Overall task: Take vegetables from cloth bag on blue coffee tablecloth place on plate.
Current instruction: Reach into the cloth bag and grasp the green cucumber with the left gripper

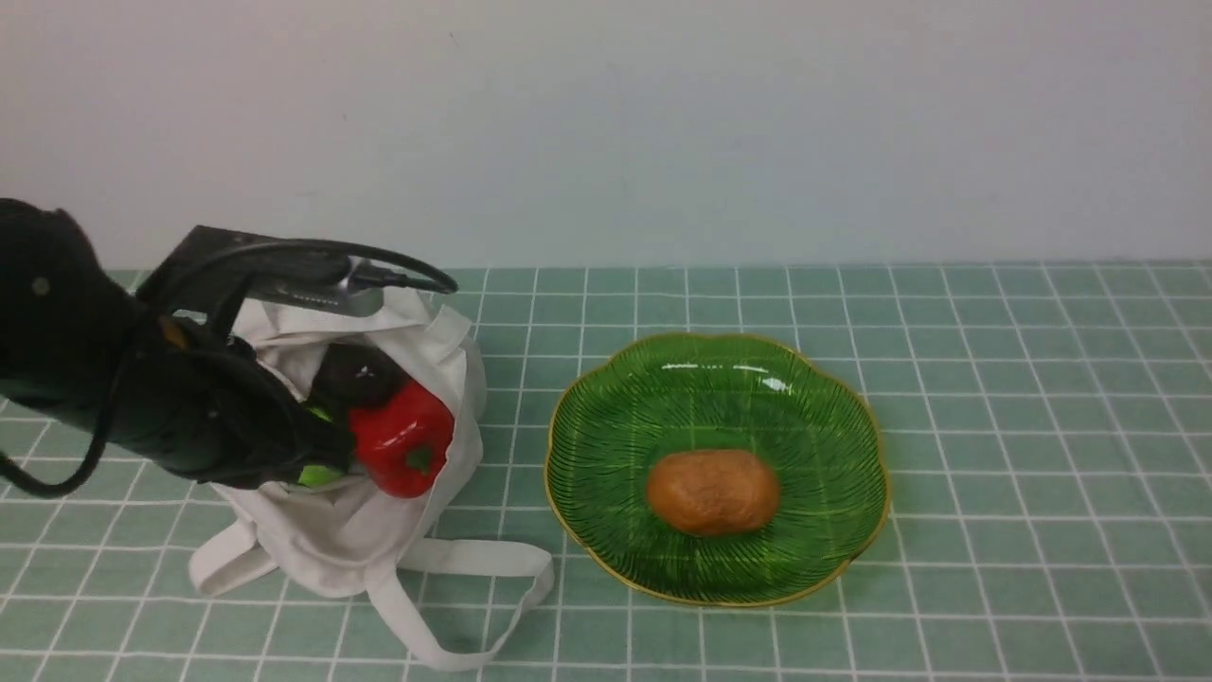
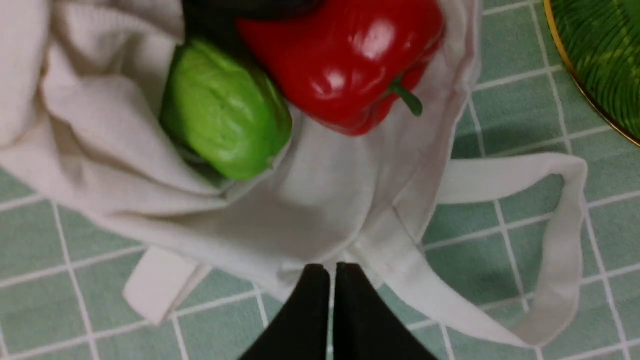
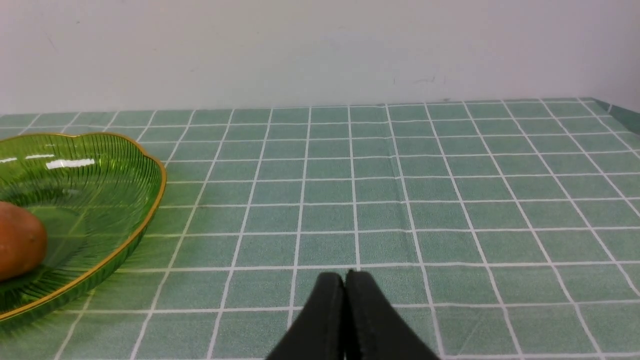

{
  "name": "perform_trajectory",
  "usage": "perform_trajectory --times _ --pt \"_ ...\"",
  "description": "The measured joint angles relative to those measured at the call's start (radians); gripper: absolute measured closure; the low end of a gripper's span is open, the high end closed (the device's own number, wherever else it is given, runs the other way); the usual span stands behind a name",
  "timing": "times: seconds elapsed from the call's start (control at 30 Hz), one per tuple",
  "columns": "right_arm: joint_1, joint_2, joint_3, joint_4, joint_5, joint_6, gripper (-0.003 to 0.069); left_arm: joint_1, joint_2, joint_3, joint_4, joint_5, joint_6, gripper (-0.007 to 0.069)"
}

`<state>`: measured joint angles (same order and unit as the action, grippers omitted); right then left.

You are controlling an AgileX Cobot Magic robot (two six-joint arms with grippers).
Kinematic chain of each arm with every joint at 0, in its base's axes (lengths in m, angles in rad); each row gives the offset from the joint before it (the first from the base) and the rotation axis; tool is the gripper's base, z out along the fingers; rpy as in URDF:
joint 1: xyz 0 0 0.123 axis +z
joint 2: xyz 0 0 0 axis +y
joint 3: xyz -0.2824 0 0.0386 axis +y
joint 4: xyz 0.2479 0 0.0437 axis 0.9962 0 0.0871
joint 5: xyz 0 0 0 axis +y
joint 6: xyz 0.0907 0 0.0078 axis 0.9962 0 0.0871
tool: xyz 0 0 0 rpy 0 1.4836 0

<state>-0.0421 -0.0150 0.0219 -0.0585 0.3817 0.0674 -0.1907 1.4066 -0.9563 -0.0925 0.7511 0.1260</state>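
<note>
The off-white cloth bag lies open on the teal checked tablecloth, left of the green plate. In its mouth sit a red bell pepper, a light green cucumber-like vegetable and a dark eggplant. My left arm reaches over the bag from the left. In the left wrist view the left gripper is shut and empty, just above the bag's fabric, apart from the vegetables. The right gripper is shut and empty above bare cloth, right of the plate.
A brown potato-like piece lies in the plate. The bag's strap handles trail across the cloth toward the front. A pale wall runs along the far edge of the table.
</note>
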Motion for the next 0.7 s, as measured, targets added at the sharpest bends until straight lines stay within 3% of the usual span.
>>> perform_trajectory --times 0.13,0.27,0.37,0.53,0.7 --pt "0.0 0.0 0.0 0.0 0.0 0.0 0.0669 -0.013 0.075 -0.034 0.087 -0.067 0.0 0.0559" --pt "0.0 0.0 0.0 0.0 0.0 0.0 0.0669 -0.013 0.132 -0.037 0.164 -0.152 0.0 0.0394" --pt "0.0 0.0 0.0 0.0 0.0 0.0 0.0669 -0.014 0.184 -0.039 0.215 -0.183 0.0 0.0214" --pt "0.0 0.0 0.0 0.0 0.0 0.0 0.0669 -0.02 0.251 -0.04 0.246 -0.187 0.0 0.0049" --pt "0.0 0.0 0.0 0.0 0.0 0.0 0.0669 -0.051 0.276 -0.04 0.277 -0.186 0.0 0.0005"
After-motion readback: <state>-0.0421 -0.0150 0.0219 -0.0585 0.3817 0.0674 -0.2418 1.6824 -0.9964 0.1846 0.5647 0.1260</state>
